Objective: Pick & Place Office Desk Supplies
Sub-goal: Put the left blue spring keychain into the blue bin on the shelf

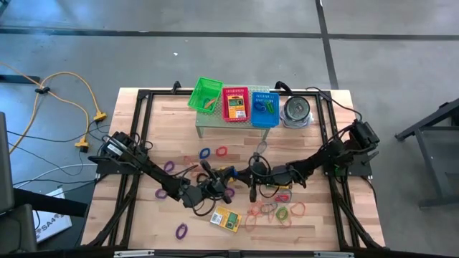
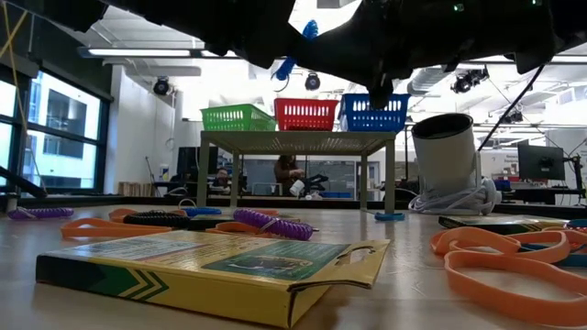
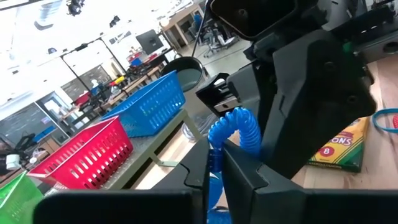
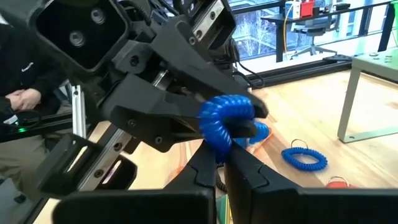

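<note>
A wooden bench [image 1: 315,222] carries two dark robot arms that meet near its middle. The left gripper [image 1: 228,188] and the right gripper [image 1: 252,192] face each other closely, both pinching one blue coiled band [image 4: 225,119]. The wrist views show each pair of jaws closed narrow on that blue coil, which hangs between them above the bench top.

At the bench's far edge stands a small grey stand [image 1: 215,123] bearing three plastic mesh baskets in a row: a green basket [image 1: 204,94], a red basket [image 1: 234,103] and a blue basket [image 1: 265,109]. A round silvery metal tin [image 1: 296,110] sits just beside the stand, toward the far right corner.

A flat yellow-and-green crayon box [image 1: 225,219] lies near the front edge, below the grippers. Orange and green band loops [image 1: 276,210] are clustered to its right. Purple loops [image 1: 166,179] are scattered on the left half, one [image 1: 181,231] near the front edge. Another blue coiled band [image 4: 304,158] lies on the bench close to the stand's leg.
</note>
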`<state>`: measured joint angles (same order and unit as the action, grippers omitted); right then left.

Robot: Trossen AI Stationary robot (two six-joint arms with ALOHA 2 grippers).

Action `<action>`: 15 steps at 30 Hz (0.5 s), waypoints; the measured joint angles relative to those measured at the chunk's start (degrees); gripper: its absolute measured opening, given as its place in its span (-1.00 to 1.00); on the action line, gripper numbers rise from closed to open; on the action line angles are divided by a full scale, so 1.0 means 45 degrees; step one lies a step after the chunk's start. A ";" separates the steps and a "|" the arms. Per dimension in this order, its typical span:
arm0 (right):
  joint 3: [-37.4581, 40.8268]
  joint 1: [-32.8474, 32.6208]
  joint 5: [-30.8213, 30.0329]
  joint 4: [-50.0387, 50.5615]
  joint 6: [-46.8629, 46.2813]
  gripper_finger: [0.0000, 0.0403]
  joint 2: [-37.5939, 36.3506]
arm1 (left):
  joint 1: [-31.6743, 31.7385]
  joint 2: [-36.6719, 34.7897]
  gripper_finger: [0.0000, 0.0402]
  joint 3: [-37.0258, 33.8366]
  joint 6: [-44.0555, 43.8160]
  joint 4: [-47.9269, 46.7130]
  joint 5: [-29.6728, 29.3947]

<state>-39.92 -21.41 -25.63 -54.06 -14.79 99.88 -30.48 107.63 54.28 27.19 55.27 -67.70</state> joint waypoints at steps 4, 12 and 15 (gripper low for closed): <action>0.0000 -0.0166 -0.0349 0.0266 0.0005 -0.98 0.0000 | 0.0000 0.0000 -0.79 0.0000 0.0002 -0.0001 -0.0005; 0.0000 -0.0529 -0.0856 0.0675 0.0002 -0.98 0.0000 | 0.0000 0.0000 -0.76 0.0000 0.0240 0.0004 -0.0003; 0.0000 -0.0591 -0.1082 0.0786 -0.0010 -0.98 0.0000 | 0.0000 0.0000 -0.74 0.0000 0.1034 0.0004 0.0211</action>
<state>-39.92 -24.07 -30.50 -50.52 -14.83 99.88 -30.48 107.63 54.28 31.85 55.29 -66.75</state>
